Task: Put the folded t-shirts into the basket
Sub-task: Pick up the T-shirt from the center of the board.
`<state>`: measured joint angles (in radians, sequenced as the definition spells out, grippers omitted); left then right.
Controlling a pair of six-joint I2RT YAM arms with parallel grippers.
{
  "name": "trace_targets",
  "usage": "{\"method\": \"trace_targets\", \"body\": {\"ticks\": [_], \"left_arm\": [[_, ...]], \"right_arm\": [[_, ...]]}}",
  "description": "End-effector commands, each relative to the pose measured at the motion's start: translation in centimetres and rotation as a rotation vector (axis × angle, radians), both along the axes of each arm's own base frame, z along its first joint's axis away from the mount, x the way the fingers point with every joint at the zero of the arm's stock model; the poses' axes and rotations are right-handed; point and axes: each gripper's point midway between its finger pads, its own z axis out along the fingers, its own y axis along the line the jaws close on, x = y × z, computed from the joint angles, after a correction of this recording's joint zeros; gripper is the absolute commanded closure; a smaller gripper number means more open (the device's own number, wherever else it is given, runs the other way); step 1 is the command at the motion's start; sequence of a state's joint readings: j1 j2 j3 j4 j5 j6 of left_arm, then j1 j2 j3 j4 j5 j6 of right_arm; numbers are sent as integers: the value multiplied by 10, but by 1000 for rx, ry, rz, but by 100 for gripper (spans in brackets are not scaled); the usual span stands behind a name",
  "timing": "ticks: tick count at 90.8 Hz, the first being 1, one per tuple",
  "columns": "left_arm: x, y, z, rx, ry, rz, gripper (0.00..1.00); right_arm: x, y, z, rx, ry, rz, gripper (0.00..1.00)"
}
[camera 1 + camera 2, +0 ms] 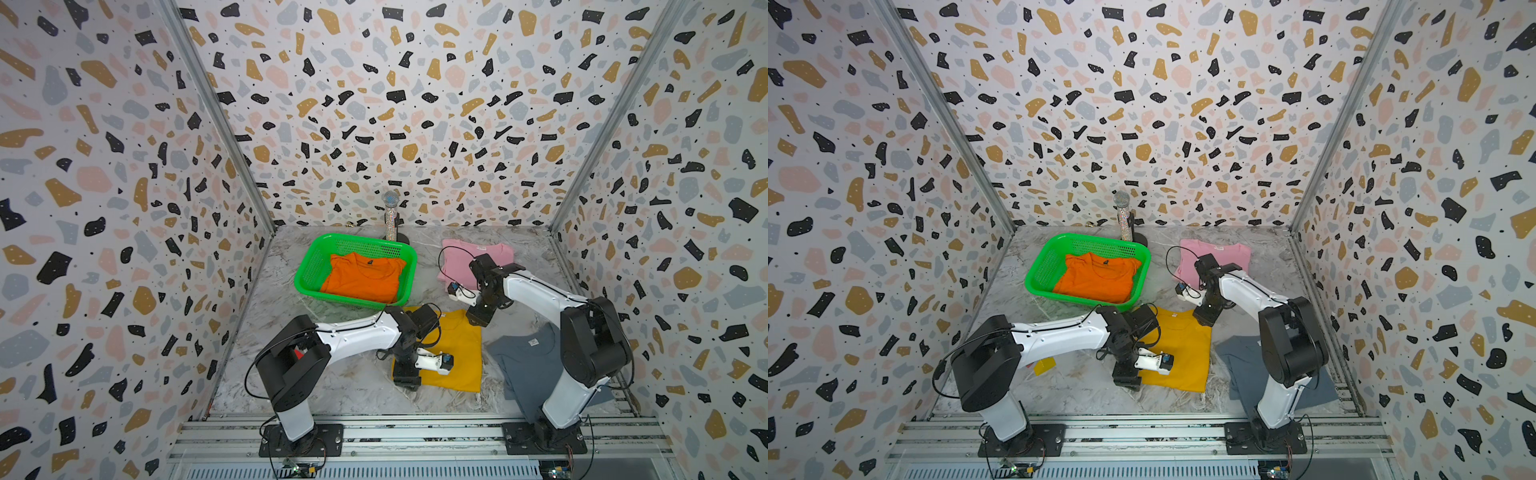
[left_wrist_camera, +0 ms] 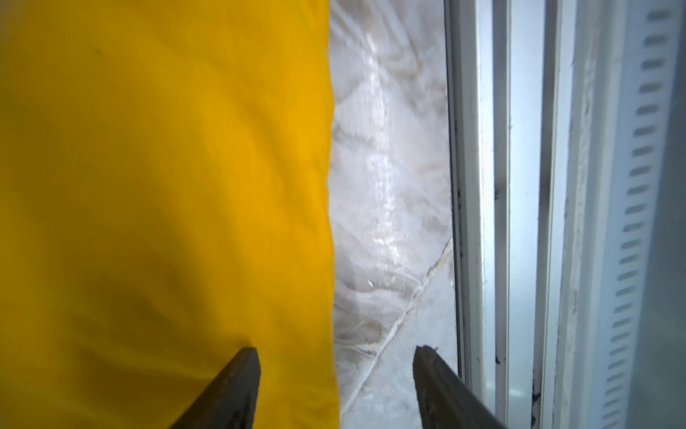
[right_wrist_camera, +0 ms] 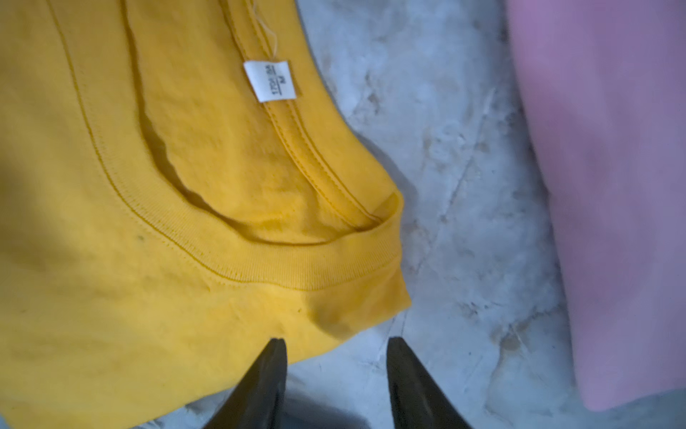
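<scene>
Two sets of jaws, both spread apart and empty — your left gripper [image 2: 334, 349] straddled the mustard shirt [image 2: 148, 185] edge, your right gripper [image 3: 336, 340] hovered by its collar corner.

Yellow shirt [image 3: 148, 223] – matt knit cloth, ribbed collar, stitched seams; smooth white label [image 3: 270, 80] upper middle. Pink shirt [image 3: 612, 185], right edge – soft matt cloth. Basket [image 1: 309, 266] – glossy green plastic mesh. Table [image 2: 389, 185] – marble-look, glossy with sheen streaks. Rails [image 2: 523, 185] – smooth pale metal. Mic [image 1: 390, 220] – glittery.
</scene>
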<state>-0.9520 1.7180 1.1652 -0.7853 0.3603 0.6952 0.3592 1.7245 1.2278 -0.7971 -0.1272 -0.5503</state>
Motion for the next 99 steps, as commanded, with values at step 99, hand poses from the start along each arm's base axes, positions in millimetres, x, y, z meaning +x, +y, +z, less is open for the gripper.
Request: {"method": "trace_targets", "body": {"ticks": [99], "left_arm": [[30,-46,-1,-29,-143,172,29]], "right_arm": [[-20,-16,-19,178,294,-307,30]]}}
